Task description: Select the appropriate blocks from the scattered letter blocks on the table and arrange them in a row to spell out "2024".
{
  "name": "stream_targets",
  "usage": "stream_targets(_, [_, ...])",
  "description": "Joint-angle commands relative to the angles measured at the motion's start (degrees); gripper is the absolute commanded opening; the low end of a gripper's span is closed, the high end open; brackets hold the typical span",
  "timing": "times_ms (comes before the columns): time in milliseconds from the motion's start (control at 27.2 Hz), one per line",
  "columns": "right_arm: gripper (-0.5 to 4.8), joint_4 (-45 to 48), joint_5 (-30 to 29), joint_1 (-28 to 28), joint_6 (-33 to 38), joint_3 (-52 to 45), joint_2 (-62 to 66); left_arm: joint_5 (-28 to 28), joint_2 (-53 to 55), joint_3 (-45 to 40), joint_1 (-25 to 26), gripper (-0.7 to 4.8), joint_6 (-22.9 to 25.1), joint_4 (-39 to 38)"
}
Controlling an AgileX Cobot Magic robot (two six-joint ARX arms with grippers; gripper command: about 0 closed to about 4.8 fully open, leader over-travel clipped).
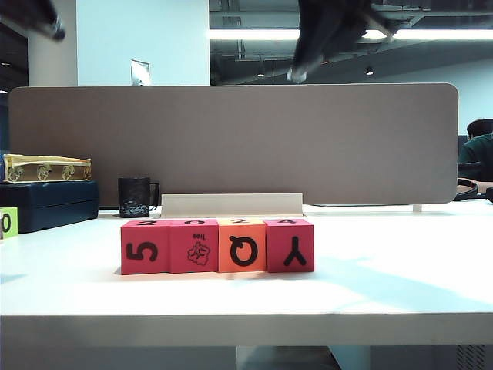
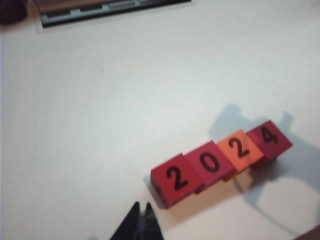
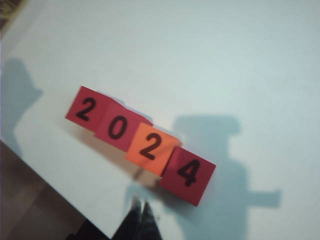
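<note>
While both arms hang high above, the four blocks (image 1: 217,245) sit in a tight row near the front edge of the table (image 1: 385,270), faces touching. Up top they spell 2, 0, 2, 4 — clear as day from the wrist views: red 2 (image 2: 176,179), red 0 (image 2: 210,162), orange 2 (image 2: 239,148), red 4 (image 2: 270,137). From the front you get a sideways 5, a tree drawing, an upside-down Q on the orange one and a flipped Y. The row runs slightly staggered in the right wrist view (image 3: 142,142), but no gaps. Left gripper (image 2: 141,207) is clenched, tips pressed together, holding nothing, well above the table to the left of the row. Right gripper (image 3: 139,205) is pinched closed too, empty, up over the front edge near the orange block. Off to the left, a lime 0 block (image 1: 8,223), a dark box (image 1: 50,202) and a black mug (image 1: 135,196) sit by the divider (image 1: 231,139).
</note>
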Motion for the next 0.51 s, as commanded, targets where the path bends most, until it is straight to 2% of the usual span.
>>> stream_targets(37, [-0.02, -1.46, 1.92, 3.67, 0.00, 0.00, -3.30, 1.53, -1.16, -4.33, -0.11, -0.06, -2.51, 2.03])
stream_targets(257, [-0.02, -3.82, 6.84, 11.41, 0.04, -0.35, -5.35, 1.66, -7.08, -9.03, -0.13, -0.06, -2.54, 2.51])
stream_targets(514, [-0.02, -4.28, 6.80, 12.76, 1.51, -3.17, -5.49, 1.44, -15.19, -10.97, -0.13, -0.06, -3.58, 1.86])
